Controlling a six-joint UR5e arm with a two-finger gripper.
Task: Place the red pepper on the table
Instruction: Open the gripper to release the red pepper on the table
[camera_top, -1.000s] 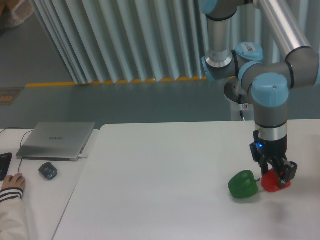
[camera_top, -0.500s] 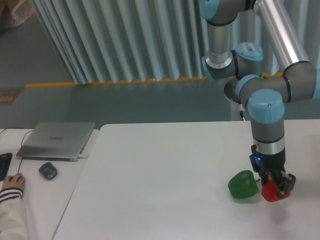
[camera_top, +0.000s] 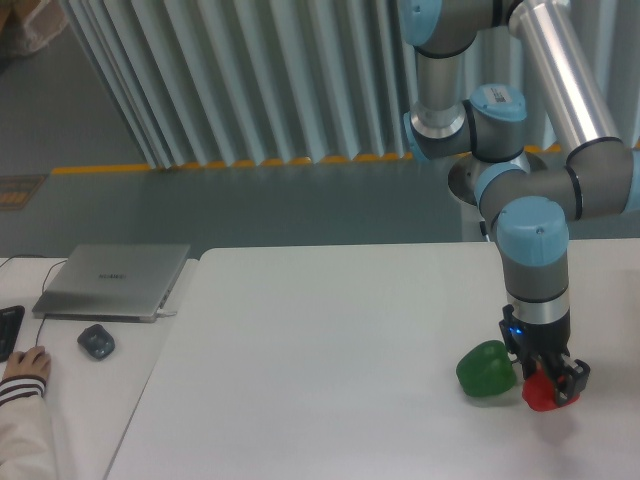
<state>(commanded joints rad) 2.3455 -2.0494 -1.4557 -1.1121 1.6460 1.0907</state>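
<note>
The wide white desk (camera_top: 330, 360) fills the near part of the scene. Over its right side the arm (camera_top: 535, 240) reaches straight down. A closed laptop (camera_top: 112, 280) lies on a narrower desk to the left. Near the right edge sits a green pepper (camera_top: 487, 369), and just right of it the red pepper (camera_top: 538, 394), in the air above the desk, pinched in the hand (camera_top: 550, 385).
</note>
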